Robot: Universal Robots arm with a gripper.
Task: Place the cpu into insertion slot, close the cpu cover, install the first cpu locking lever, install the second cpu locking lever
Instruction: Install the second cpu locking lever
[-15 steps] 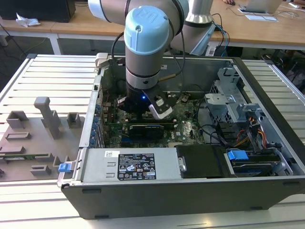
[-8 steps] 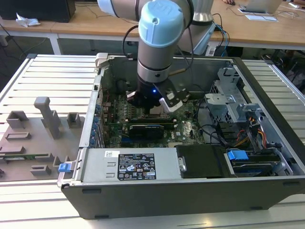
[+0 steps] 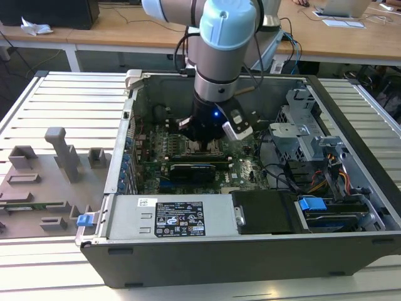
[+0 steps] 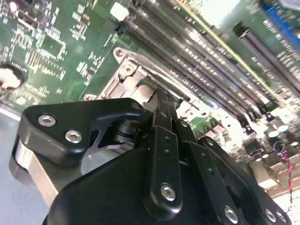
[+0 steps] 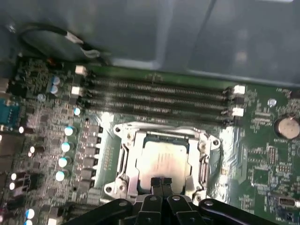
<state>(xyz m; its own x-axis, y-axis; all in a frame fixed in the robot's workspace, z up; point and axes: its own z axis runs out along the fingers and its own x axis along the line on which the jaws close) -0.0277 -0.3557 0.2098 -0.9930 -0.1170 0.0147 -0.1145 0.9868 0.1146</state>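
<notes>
So the gripper (image 5: 161,183) is right down at the near edge of the insertion slot (image 5: 123,161), fingertips (image 5: 156,183) pressed together with no gap between them and nothing pinched that I can make out. In the first wrist view they sit at the edge of the cpu (image 5: 164,158), which is lying flat inside the slot with its dull silver top showing. The cpu cover (image 5: 161,134) looks folded down around the chip, its silvery frame bordering the chip on all sides; can't tell whether the levers are latched. In the second wrist view the black fingers (image 4: 165,136) come down onto the slot's metal frame (image 4: 126,70). Just past the slot, on the far side from the gripper, run the long memory slots (image 5: 159,98) across the green motherboard (image 5: 262,159). From the exterior view the arm (image 3: 219,56) reaches straight down into the open computer case (image 3: 250,251), hovering over the board's middle, with the case on the slatted counter (image 3: 69,106).
</notes>
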